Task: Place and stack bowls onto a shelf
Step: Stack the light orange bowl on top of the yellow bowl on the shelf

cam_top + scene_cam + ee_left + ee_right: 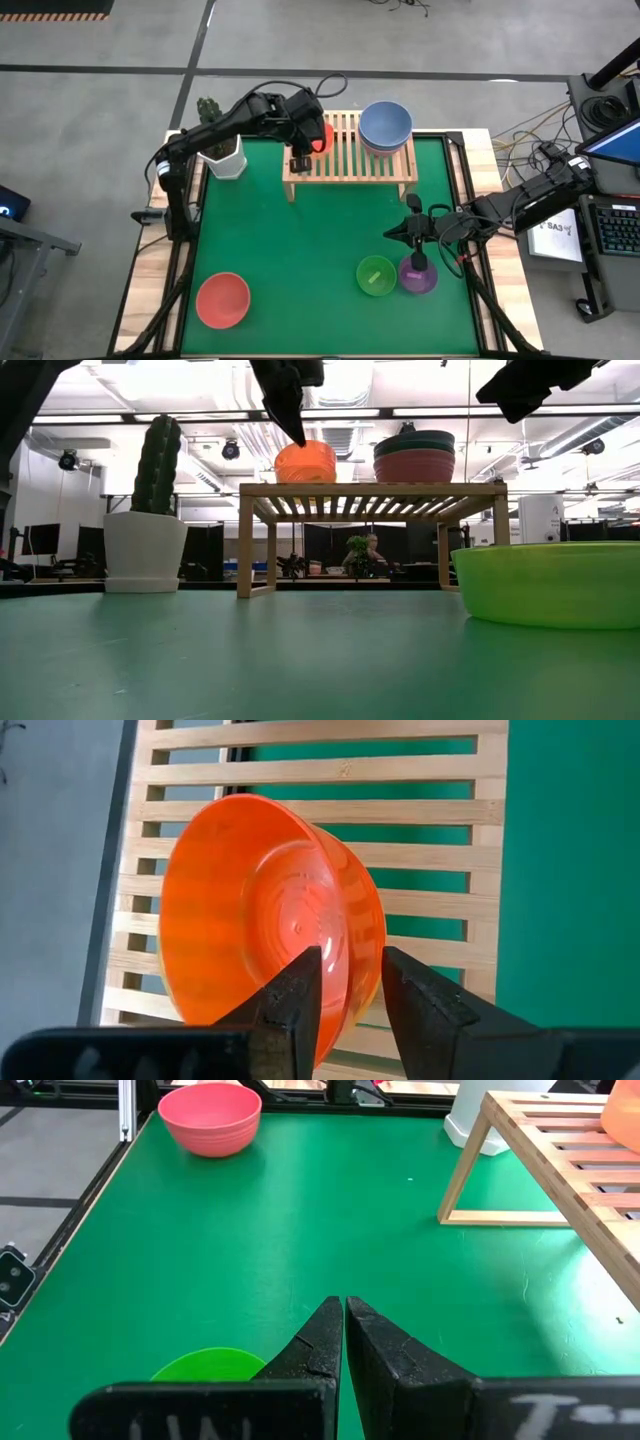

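Nearest the low camera sat the green bowl [555, 582], rim up on the green mat [300, 250], with the purple bowl [418, 276] just beside it and the right gripper [417, 232] hovering near both, its fingers pressed together and holding nothing. Across the mat, near the opposite front corner, a pink bowl [222, 299] stood upright and well apart from everything else. At the back stood the shelf [350, 160], a low light-wood rack with a slatted top, its long side running along the mat's far edge. A white pot with a cactus [222, 150] stood just beside the shelf's left end, close to where the left arm reached in. On the right part of the slats rested a stack of big bowls [386, 127], blue on top from above, teal over pink from the side. Towards the left end of the slats the orange-red bowl [270, 910] sat tilted, its open mouth turned sideways rather than straight up, glossy and ringed inside. The left gripper [350, 995] hung over it with its fingers spread a little, straddling the bowl's rim; I could not tell whether they touched it.
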Tool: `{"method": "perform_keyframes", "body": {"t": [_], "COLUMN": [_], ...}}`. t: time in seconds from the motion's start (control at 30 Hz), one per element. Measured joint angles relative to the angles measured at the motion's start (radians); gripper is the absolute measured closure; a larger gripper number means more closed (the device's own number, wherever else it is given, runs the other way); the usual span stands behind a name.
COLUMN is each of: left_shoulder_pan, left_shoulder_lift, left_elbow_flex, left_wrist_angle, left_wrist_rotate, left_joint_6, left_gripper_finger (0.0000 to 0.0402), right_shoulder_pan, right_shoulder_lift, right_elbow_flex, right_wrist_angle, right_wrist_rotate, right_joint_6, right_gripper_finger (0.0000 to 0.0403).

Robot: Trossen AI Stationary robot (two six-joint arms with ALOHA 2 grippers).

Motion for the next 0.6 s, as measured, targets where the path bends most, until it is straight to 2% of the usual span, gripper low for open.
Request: {"method": "perform_keyframes", "body": {"t": [0.3, 0.5, 0.6], "left_shoulder_pan": [0.0, 0.0, 0.0], "left_shoulder_lift": [-0.055, -0.064, -0.062], "left_elbow_flex": [0.0, 0.0, -0.031], "left_wrist_angle": [0.029, 0.159, 0.181], "left_wrist_rotate": [0.0, 0.033, 0.031], "left_joint_6": [0.01, 0.01, 0.008], "left_gripper_finger": [0.0317, 0.0391, 0.0393], "right_shoulder_pan": [0.0, 0.0, 0.0], "right_shoulder_lift": [0.0, 0.0, 0.0], "right_elbow_flex": [0.0, 0.0, 0.0], "right_wrist_angle": [0.001, 0.0, 0.0], "right_wrist_rotate": [0.0, 0.0, 0.0], "right_joint_6": [-0.009, -0.011, -0.011], "right_gripper_finger": [0.0394, 0.0394, 0.0394]}}
